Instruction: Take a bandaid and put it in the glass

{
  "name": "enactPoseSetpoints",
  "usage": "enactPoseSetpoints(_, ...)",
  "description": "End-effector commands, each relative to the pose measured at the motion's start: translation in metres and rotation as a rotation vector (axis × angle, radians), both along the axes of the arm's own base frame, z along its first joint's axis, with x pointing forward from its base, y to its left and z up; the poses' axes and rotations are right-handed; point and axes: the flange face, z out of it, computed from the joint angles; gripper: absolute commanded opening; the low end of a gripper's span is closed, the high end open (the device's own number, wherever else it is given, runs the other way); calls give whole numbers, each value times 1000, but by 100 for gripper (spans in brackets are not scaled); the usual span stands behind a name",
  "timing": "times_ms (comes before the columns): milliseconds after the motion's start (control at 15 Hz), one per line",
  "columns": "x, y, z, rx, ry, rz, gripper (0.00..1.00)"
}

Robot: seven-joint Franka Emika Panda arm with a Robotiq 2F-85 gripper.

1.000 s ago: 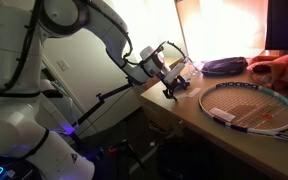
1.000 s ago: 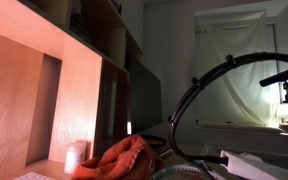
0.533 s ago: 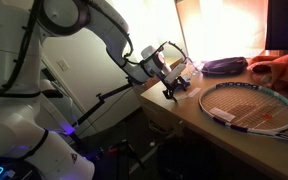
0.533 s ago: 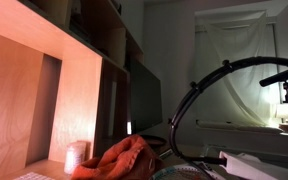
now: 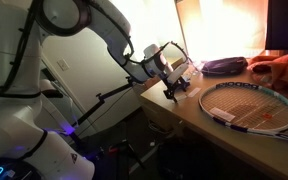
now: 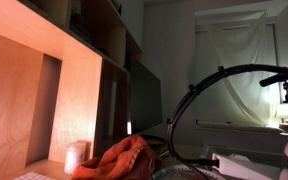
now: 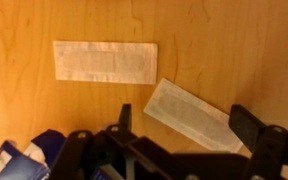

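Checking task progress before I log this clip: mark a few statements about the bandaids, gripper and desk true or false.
1. A level white paper-wrapped bandaid and a tilted white paper-wrapped bandaid lie on the light wooden desk. True.
2. One bandaid already sits inside a glass. False: both lie flat on the desk.
3. The black gripper is shut on a bandaid. False: it is open and holds nothing.
4. A stringed tennis racket lies on the desk. True.

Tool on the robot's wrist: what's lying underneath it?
On the wooden desk: a straight bandaid, fully visible, and an angled bandaid whose lower end the open tool partly hides.
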Motion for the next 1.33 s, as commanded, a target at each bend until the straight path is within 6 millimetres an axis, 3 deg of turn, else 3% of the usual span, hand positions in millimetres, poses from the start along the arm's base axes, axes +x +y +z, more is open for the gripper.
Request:
enactPoseSetpoints(0, 2, -4, -2, 12, 29, 10, 100)
enactPoseSetpoints(67, 2, -4, -2, 12, 31, 13, 100)
enactPoseSetpoints(200, 3, -5, -1, 1, 28, 12, 74)
enactPoseSetpoints(400, 0, -4, 3, 5, 15, 22, 49)
enactPoseSetpoints(867, -3, -3, 17, 17, -33, 28, 1)
enactPoseSetpoints(1267, -29, -1, 57, -1, -168, 36, 1)
